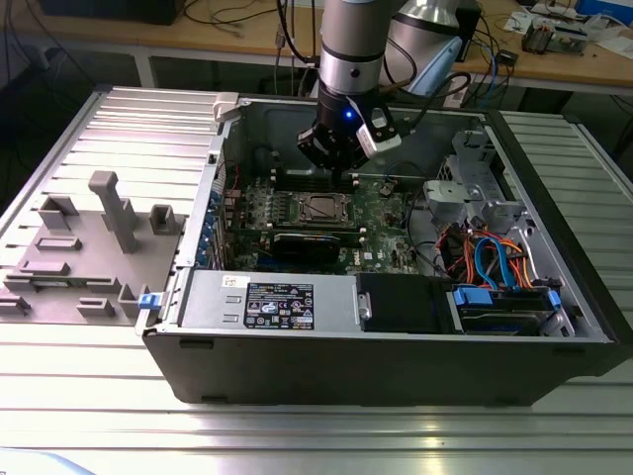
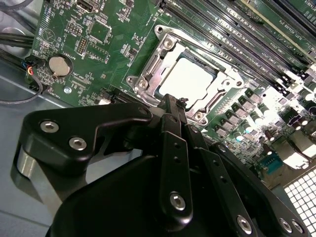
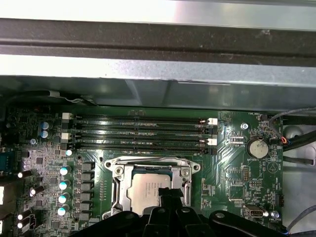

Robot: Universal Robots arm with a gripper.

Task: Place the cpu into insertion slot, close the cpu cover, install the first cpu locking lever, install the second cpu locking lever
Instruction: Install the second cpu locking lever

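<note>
Cpu point(image 2: 187, 79) sits in your slot point(image 2: 148, 69), cover point(image 2: 224, 81) down over it; your gripper point(image 2: 170, 101) hovers just above, fingers pressed together, holding nothing.

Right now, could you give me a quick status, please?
Gripper above the socket. Chip seated, cover down over it. Nothing in the way.
</note>
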